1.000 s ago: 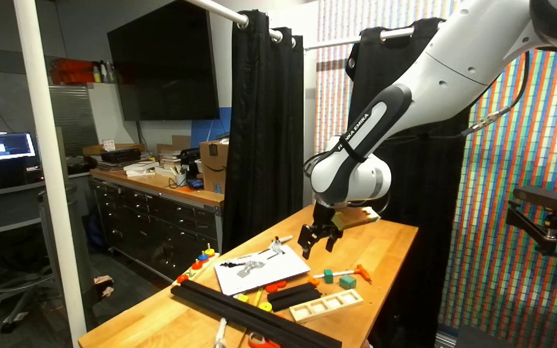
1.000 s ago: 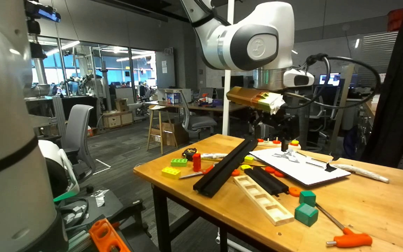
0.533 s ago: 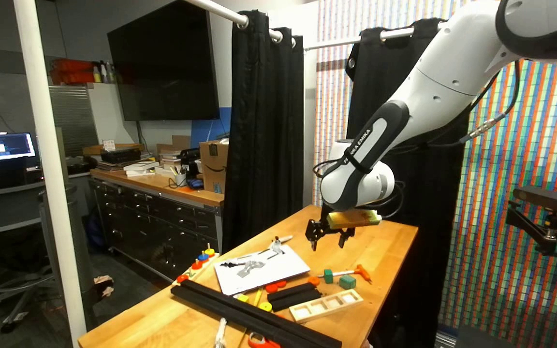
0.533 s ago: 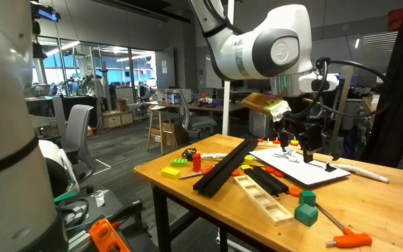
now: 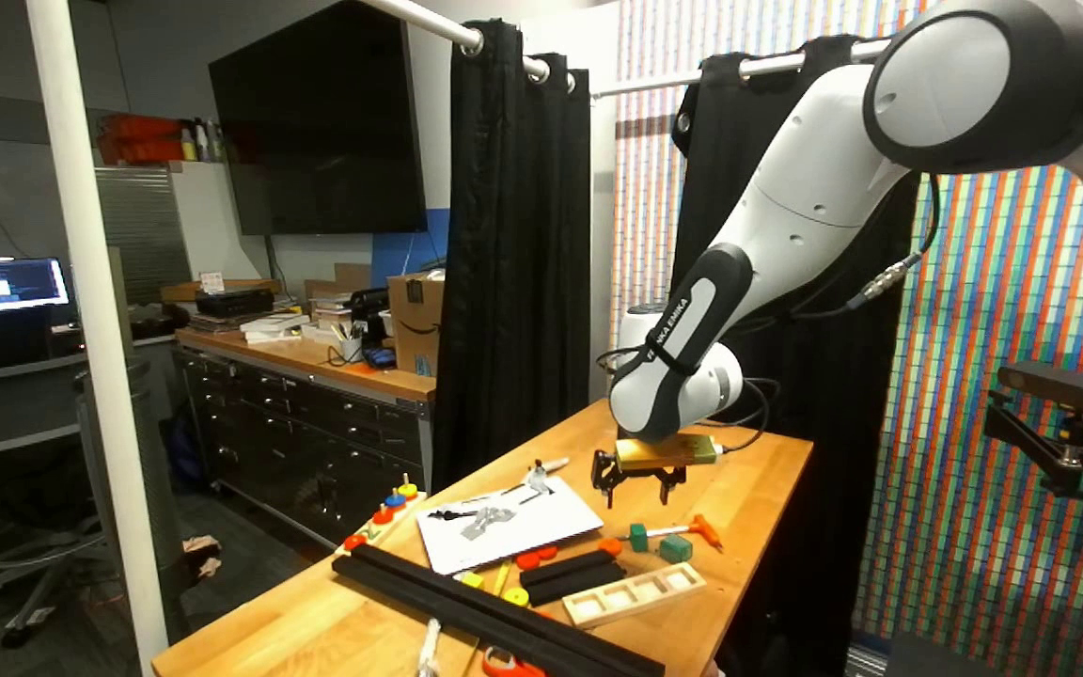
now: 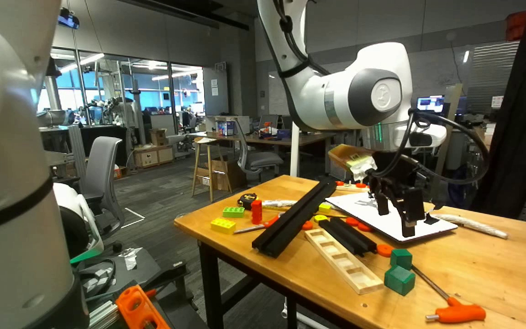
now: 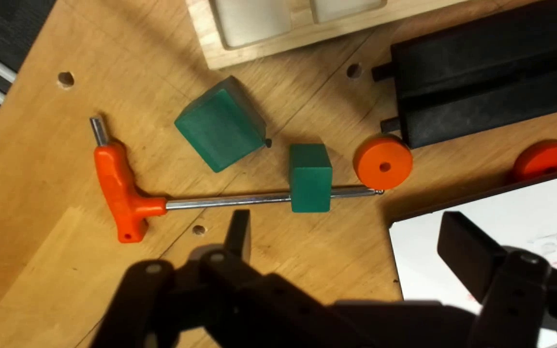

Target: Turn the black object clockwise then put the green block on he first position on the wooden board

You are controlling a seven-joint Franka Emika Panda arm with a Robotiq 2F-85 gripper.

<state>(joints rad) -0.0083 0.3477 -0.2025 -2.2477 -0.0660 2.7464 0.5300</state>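
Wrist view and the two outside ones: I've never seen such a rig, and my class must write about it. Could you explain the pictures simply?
The machine is a white robot arm. At its end is a gripper, with two black fingers that work like a pinching hand.

Two views are taken from outside the robot, at different places; the wrist view looks down past the fingers.

The wooden table holds, among other things, a long black bar, a wooden board with four hollows, a flat white board, an orange disc and two green blocks. In the wrist view, one of the blocks hides part of an orange-handled tool.

The fingers stand apart with nothing between them, so nothing is held.
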